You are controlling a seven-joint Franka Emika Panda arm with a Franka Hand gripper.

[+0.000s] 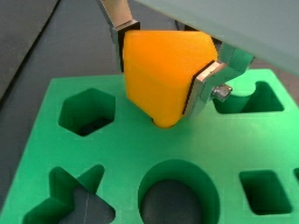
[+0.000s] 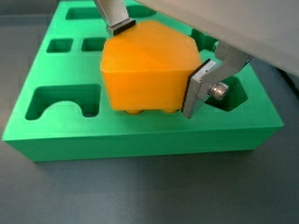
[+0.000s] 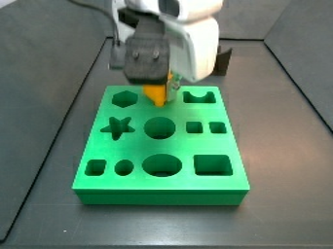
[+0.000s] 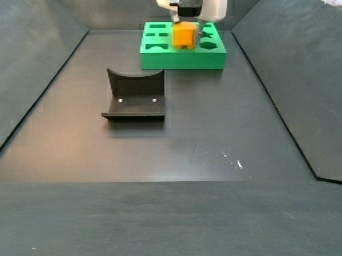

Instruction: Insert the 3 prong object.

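Observation:
My gripper (image 1: 166, 70) is shut on the 3 prong object (image 1: 163, 74), a chunky bright orange piece held between the silver fingers (image 1: 208, 86). In a wrist view (image 2: 146, 70) short rounded nubs show at its lower end. It hangs at the top of the green block (image 1: 117, 153), in the back row between the hexagon hole (image 1: 86, 112) and a notched hole (image 1: 251, 98). I cannot tell whether the nubs touch the block. In one side view the gripper (image 3: 156, 83) (image 4: 185, 25) holds the orange piece (image 3: 158, 94) (image 4: 183, 37) over the block's (image 3: 136, 146) (image 4: 181, 58) far side.
The green block has several shaped holes: a star (image 3: 117, 127), round holes (image 3: 159, 127), squares (image 3: 215, 165). The dark fixture (image 4: 134, 95) stands on the dark floor in front of the block. Dark walls border the floor on both sides.

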